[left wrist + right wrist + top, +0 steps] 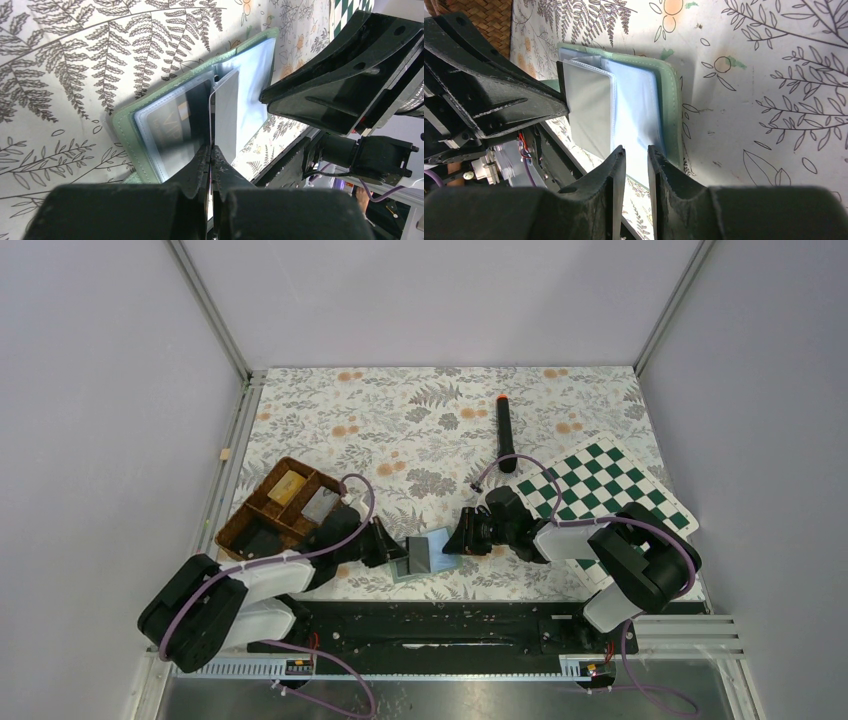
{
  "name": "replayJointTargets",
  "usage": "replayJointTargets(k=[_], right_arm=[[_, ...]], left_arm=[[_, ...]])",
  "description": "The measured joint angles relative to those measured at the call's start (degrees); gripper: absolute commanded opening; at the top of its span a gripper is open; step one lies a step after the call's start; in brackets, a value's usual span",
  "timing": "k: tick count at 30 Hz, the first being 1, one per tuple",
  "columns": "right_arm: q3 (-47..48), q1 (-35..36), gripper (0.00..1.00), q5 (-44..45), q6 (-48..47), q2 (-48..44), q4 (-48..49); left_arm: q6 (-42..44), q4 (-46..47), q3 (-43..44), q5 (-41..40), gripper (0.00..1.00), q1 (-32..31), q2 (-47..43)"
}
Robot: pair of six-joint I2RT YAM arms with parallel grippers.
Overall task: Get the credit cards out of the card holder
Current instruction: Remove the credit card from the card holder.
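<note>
OK, my left gripper [210, 152] is clenched at the edge of a grey card [227, 112] sleeve standing at the fold of the open card holder [122, 122], ready to slide a card out. My right gripper [636, 155] sits part-open over the pale panel, probably steadying it. The holder lies flat between the arms.

Left gripper [210, 152] low, jaws pinched together, right gripper [636, 157] facing it, jaws slightly parted
</note>
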Motion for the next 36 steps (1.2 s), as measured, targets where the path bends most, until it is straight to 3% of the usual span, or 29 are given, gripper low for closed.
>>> replayJointTargets(k=[14,22,36], right_arm=[[0.57,-0.22,0.31,-0.98,-0.13,-4.48,-3.39],[3.45,0.24,0.29,-2.62,0.11,-0.13,-2.45],[5.79,0.2,0.27,-2.08,0.5,4.76,-4.13]], left_arm=[[0.15,0.31,3.1,4.87,0.0,0.57,4.22],[-0.81,1.55,3.54,6.8,0.0,0.59,7.98],[-2.69,-8.0,5.16,-0.92,0.0,1.42,1.6]])
